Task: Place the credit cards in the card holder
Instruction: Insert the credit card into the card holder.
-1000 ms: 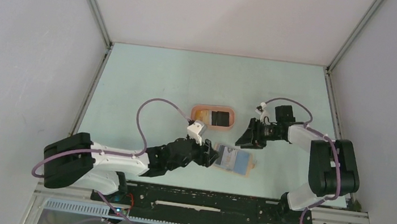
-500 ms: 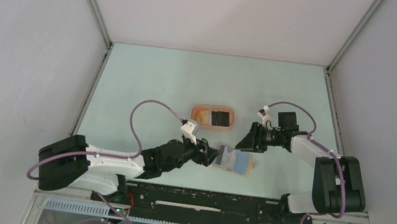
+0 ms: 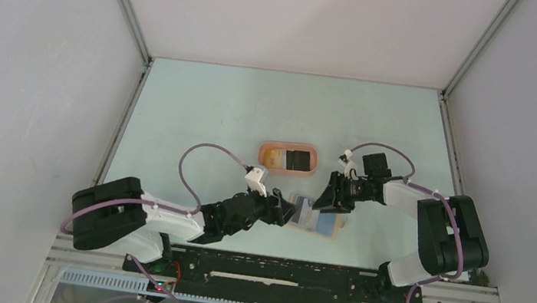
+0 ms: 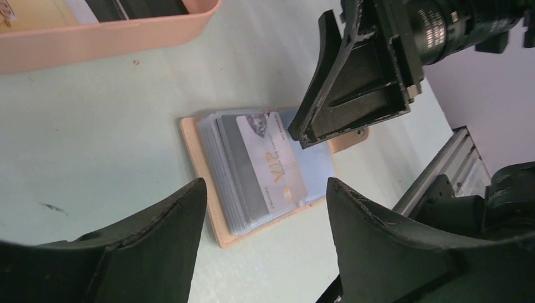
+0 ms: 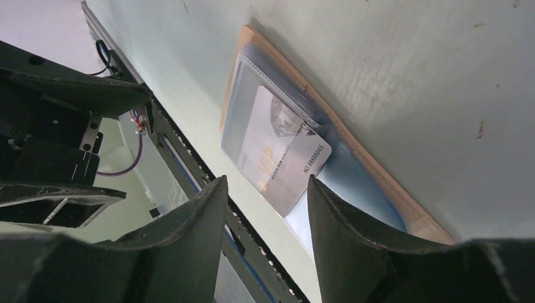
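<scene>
Tan leather shows around the edge of the card holder (image 3: 324, 225), which lies opened flat on the table (image 3: 208, 113) directly below both claws. The left claw (image 4: 265, 186) hangs over it with its 2 jaws spread wide and nothing between them. In its own wrist view the holder sits framed in the gap, well below the fingertips.

The right claw (image 5: 266, 183) comes in from the opposite side, tilted steeply down, its jaws also apart and gripping nothing. Seen from the left wrist, its tips stand at the far corner of a silver-grey card (image 4: 268, 167) marked VIP. Whether they touch the card or the holder I cannot tell.

That card lies on the holder's stack of clear sleeves (image 4: 217, 158). 1 end is tucked under a sleeve edge, and the other end sticks out past it, between the right claw's jaws as its own camera sees them.

From overhead, the 2 claws face each other tip to tip across the holder, close together but apart.

Ahead of the left claw, beyond the holder, stands a salmon-pink tray (image 3: 263, 155) holding 2 black cards (image 3: 297, 160) and 1 yellow-orange card (image 3: 273, 154) side by side. The tray is near the holder but not touching it.
</scene>
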You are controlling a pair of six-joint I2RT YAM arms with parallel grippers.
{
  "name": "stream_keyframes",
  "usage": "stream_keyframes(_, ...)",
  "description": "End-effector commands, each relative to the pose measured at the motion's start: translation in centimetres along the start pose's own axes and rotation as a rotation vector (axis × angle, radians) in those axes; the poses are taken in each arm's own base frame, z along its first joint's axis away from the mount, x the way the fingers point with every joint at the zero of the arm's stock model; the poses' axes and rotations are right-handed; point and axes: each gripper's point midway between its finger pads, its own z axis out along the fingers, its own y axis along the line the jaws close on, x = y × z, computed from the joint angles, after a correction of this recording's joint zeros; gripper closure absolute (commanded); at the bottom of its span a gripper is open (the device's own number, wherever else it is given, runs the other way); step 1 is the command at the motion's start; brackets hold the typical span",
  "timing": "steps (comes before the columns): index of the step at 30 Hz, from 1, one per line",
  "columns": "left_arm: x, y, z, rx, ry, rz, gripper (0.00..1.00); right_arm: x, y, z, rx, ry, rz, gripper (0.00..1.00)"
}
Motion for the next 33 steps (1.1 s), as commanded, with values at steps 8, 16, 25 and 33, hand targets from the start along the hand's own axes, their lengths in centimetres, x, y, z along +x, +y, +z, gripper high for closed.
stream_keyframes(8,2.0,0.3,1.5,-0.019,0.042,-0.052,0.34,0.1,-0.9,0.6,0.080,0.009,0.014,0.42)
stream_keyframes(16,3.2,0.7,2.3,-0.060,0.097,-0.049,0.40,0.6,-0.1,1.3,0.061,0.053,0.013,0.44)
stream_keyframes(25,4.6,0.4,3.3,-0.052,0.168,-0.039,0.53,0.3,1.1,1.5,0.047,0.067,-0.011,0.49)
stream_keyframes(33,4.5,0.0,3.5,-0.033,0.172,-0.046,0.54,0.8,2.0,2.4,0.029,0.119,-0.001,0.55)
